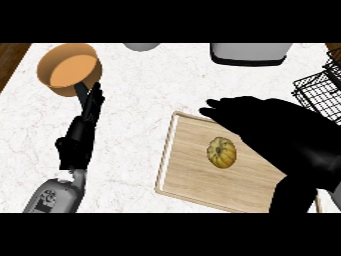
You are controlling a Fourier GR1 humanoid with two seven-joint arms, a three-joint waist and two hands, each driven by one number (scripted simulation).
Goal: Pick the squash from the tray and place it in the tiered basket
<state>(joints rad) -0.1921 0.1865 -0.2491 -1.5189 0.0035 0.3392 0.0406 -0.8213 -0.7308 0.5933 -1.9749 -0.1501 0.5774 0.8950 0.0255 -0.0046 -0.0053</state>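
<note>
A yellow ribbed squash [222, 152] lies near the middle of a light wooden tray [195, 175] on the marble counter. My right hand [276, 130] hovers over the tray's far right part, just right of and above the squash, fingers stretched toward the tray's far corner, holding nothing. Its thumb hangs down at the lower right. The black wire tiered basket [328, 92] stands at the right edge, partly cut off. My left hand [81, 132] is raised above the counter to the left, fingers pointing away.
An orange pot [68, 69] with a dark handle sits at the far left, just beyond my left fingertips. A white appliance [248, 52] and a grey round object [141, 46] stand at the back edge. A wooden surface borders the counter on the left.
</note>
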